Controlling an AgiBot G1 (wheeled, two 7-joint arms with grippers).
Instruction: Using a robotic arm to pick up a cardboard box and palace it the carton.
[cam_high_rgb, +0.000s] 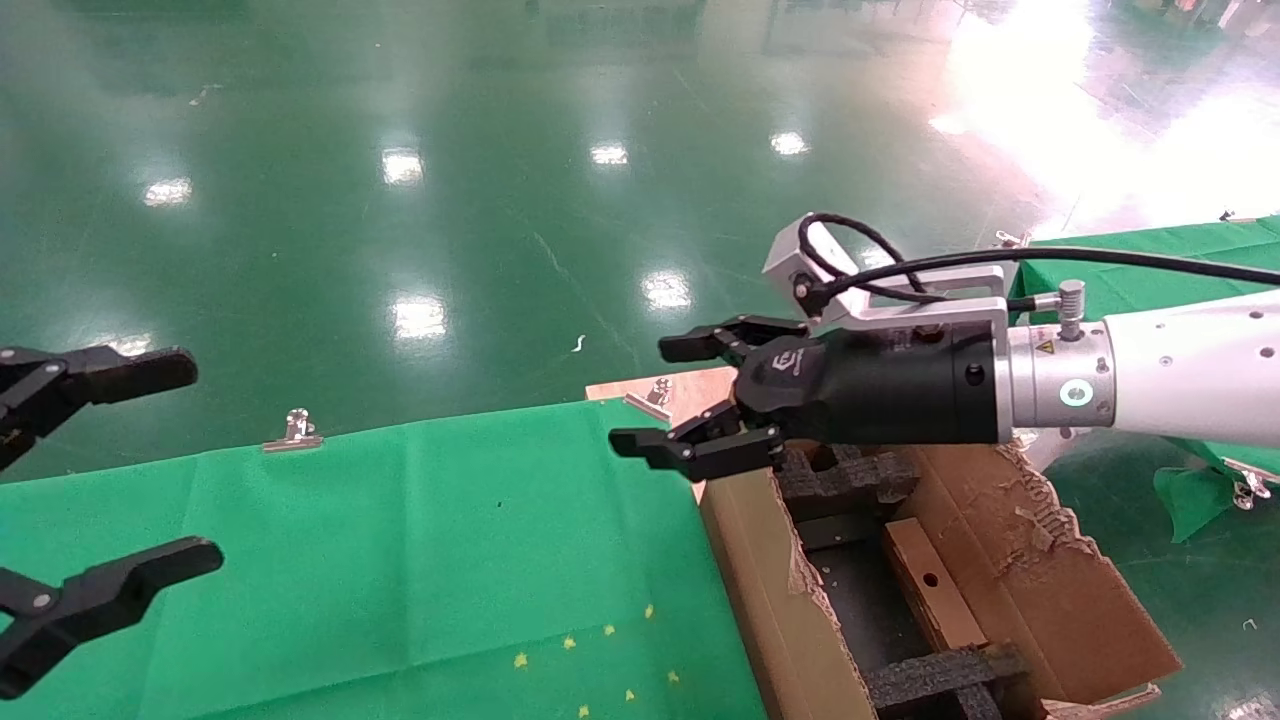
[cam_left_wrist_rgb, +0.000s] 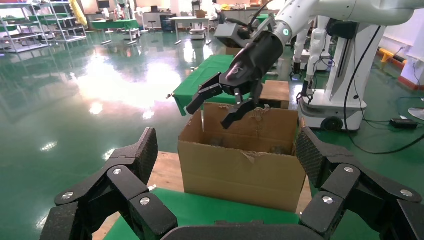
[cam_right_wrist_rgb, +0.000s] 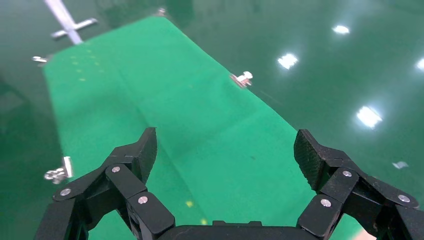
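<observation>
The white robotic arm (cam_high_rgb: 1180, 365) reaches in from the right. Its black two-fingered gripper (cam_high_rgb: 690, 400) is open and empty, above the carton's far left corner; it also shows in the left wrist view (cam_left_wrist_rgb: 225, 100). The carton (cam_high_rgb: 760, 580) stands beside the green table, with torn flaps and black foam inserts inside; the left wrist view shows its side (cam_left_wrist_rgb: 240, 170). The small cardboard box (cam_high_rgb: 930, 590) lies flat inside the carton, its round hole up. My left gripper (cam_high_rgb: 205, 460) is open and empty at the table's left end. My right gripper (cam_right_wrist_rgb: 225, 145) is open and empty over the green cloth.
The green cloth table (cam_high_rgb: 420, 560) has metal clips (cam_high_rgb: 295, 430) on its far edge and small yellow marks near the front. A wooden board (cam_high_rgb: 690, 385) lies under the carton. Another green table (cam_high_rgb: 1150, 250) stands at the right. The arm's white base (cam_left_wrist_rgb: 335, 100) stands behind the carton.
</observation>
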